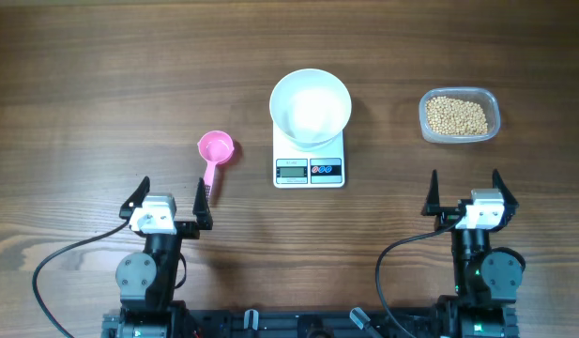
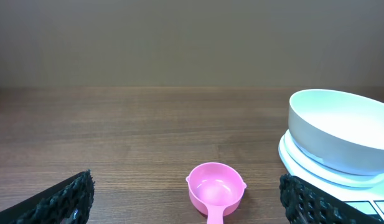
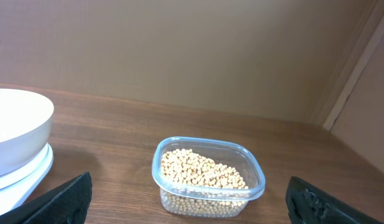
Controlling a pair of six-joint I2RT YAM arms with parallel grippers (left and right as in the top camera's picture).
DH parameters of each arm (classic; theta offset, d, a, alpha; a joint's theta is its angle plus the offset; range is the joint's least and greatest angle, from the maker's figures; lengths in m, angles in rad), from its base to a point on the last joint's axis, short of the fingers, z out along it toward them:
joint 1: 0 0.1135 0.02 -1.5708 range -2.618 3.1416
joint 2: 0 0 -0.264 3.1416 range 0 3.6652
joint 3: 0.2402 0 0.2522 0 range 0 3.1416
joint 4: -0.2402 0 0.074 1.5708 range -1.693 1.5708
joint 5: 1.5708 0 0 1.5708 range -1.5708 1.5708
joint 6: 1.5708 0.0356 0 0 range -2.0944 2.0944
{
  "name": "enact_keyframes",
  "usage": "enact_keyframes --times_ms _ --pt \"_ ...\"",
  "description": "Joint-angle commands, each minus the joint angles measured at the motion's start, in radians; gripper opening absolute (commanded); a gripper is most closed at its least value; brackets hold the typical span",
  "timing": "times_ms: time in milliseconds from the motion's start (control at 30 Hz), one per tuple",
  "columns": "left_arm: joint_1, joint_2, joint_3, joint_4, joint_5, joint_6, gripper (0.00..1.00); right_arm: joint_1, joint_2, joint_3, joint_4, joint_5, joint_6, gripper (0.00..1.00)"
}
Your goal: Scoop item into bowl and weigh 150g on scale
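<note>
Right hand (image 1: 464,178) short of beans (image 1: 458,115) straight ahead

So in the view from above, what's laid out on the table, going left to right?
Left to right: pink scoop → white bowl sitting on the scale → clear tub of beans.

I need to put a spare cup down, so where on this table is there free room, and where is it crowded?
Free: the wide bare wood left of the pink scoop, the strip between the scale and the clear tub, and the wood beyond the bowl. Most crowded: the narrow gap between the scoop and the scale.
</note>
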Motion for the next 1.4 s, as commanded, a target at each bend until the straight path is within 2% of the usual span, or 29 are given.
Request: enact_keyframes --times_ms 0,533,567,600,667,733,767,800,900,967,1067,1233,1267,1367 --pt "0.009 0.005 -0.005 -0.004 -0.01 0.023 1.0 0.008 -0.005 -0.003 0.002 0.014 -0.011 1.0" --pt "0.009 0.005 -0.005 0.0 -0.008 0.019 1.0 0.008 -0.005 -0.003 0.002 0.014 -0.011 1.0" --pt "0.009 0.005 -0.005 0.01 0.024 0.007 1.0 0.008 -0.005 -0.003 0.002 0.014 -0.011 1.0" --pt "0.008 0.005 -0.005 0.023 0.115 -0.027 1.0 0.008 -0.005 -0.003 0.002 0.014 -0.011 1.0" --pt "0.008 0.005 -0.005 0.04 0.365 -0.045 1.0 0.008 -0.005 -0.003 0.002 0.014 -0.01 1.0" --pt "0.008 0.005 -0.005 0.057 0.541 -0.045 1.0 0.008 -0.005 -0.003 0.002 0.014 -0.011 1.0" --pt "0.008 0.005 -0.005 0.195 0.653 -0.045 1.0 0.008 -0.005 -0.003 0.002 0.013 -0.011 1.0" --pt "0.008 0.005 -0.005 0.276 0.661 -0.045 1.0 0.008 -0.005 -0.003 0.002 0.014 -0.011 1.0" --pt "0.013 0.005 -0.002 0.533 0.566 -0.046 1.0 0.008 -0.005 -0.003 0.002 0.013 -0.01 1.0" --pt "0.017 0.005 0.027 0.63 0.502 -0.07 1.0 0.008 -0.005 -0.003 0.002 0.013 -0.011 1.0" --pt "0.017 0.02 0.152 0.587 0.435 -0.144 1.0 0.008 -0.005 -0.003 0.002 0.014 -0.011 1.0" --pt "0.017 0.157 0.513 0.249 0.43 -0.142 1.0 0.008 -0.005 -0.003 0.002 0.014 -0.01 1.0" --pt "0.017 0.206 0.597 0.189 0.468 -0.142 1.0 0.008 -0.005 -0.003 0.002 0.013 -0.01 1.0" --pt "0.016 0.285 0.687 0.176 0.539 -0.143 1.0 0.008 -0.005 -0.003 0.002 0.014 -0.011 1.0"
